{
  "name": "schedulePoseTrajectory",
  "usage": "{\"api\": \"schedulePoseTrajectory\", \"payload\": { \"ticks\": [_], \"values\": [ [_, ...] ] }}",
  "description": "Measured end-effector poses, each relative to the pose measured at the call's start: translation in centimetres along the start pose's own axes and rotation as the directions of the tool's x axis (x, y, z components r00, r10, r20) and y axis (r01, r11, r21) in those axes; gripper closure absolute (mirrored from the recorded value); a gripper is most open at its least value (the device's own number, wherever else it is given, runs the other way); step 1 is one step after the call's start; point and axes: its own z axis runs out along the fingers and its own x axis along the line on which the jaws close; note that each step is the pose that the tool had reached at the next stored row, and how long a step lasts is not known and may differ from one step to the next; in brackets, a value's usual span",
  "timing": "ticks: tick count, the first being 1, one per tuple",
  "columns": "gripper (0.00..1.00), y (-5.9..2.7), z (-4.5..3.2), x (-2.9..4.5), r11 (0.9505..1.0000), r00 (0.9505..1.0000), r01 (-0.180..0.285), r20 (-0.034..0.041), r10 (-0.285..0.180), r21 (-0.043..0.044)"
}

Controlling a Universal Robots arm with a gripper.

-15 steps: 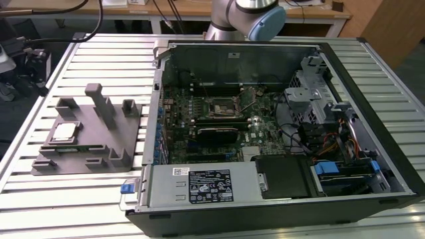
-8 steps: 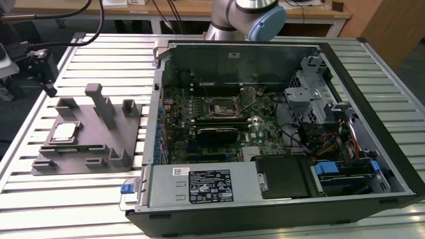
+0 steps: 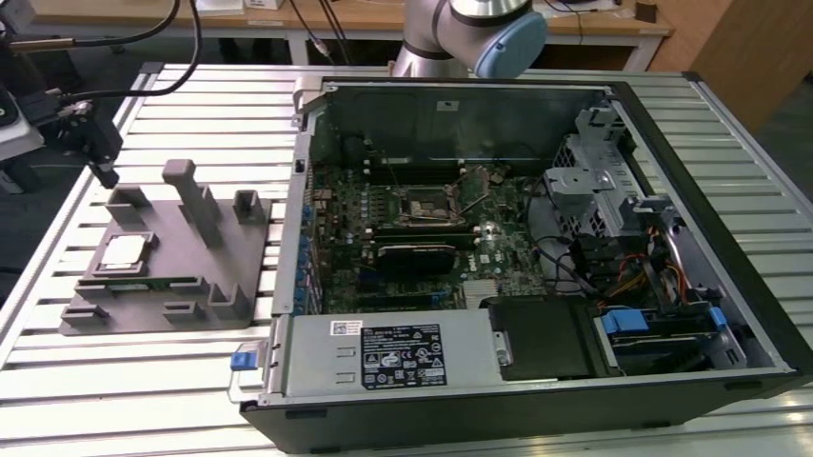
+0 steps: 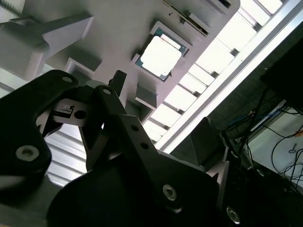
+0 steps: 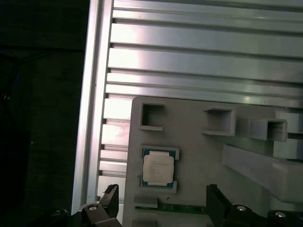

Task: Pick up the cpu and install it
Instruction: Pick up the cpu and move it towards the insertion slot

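Slats of shiny metal with long grooves make up the desk [image 3: 152,381]. Near the desk's edge at the exterior view's left sits a grey plastic holder [image 3: 190,286]. It is blocky, with tall posts and little square pockets. The cpu [image 3: 124,251] lies flat in one pocket, a thin square with a pale shiny top. A long green stick [image 3: 147,282] lies in a slot just beside it. In the first wrist view the pincer [image 5: 163,201] hangs over the holder near the cpu. Its two black fingers [image 5: 111,201] are spread wide and hold nothing. Bare slats show between the holder and that desk edge, so there is some free room there. On the holder's other side a big black computer case [image 3: 534,238] lies open, close by, and covers most of the desk.
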Motion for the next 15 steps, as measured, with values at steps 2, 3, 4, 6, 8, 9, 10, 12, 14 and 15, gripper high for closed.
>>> {"api": "schedulePoseTrajectory", "payload": {
  "ticks": [2,3,4,6,8,9,10,12,14,15],
  "values": [
    [0.18,0.0,0.12,0.0,1.0,1.0,0.0,0.0,0.0,0.0],
    [0.18,-0.01,0.17,0.0,1.0,1.0,0.0,0.0,0.0,0.0],
    [0.18,-0.01,0.21,0.0,1.0,1.0,0.0,0.0,0.0,0.0],
    [0.18,-0.01,0.29,0.0,1.0,1.0,0.0,-0.0001,0.0,0.0],
    [0.18,-0.01,0.34,0.0,1.0,1.0,0.0,-0.0001,0.0,0.0],
    [0.18,-0.01,0.37,0.0,1.0,1.0,0.0,0.0,0.0,0.0],
    [0.18,-0.01,0.39,0.0,1.0,1.0,0.0,0.0,0.0,0.0],
    [0.18,-0.02,0.43,0.0,1.0,1.0,0.0,0.0,0.0,0.0],
    [0.18,-0.02,0.48,0.0,1.0,1.0,0.0,0.0001,0.0,0.0],
    [0.18,-0.02,0.51,-0.01,1.0,1.0,0.0,0.0001,0.0,0.0]
  ]
}}
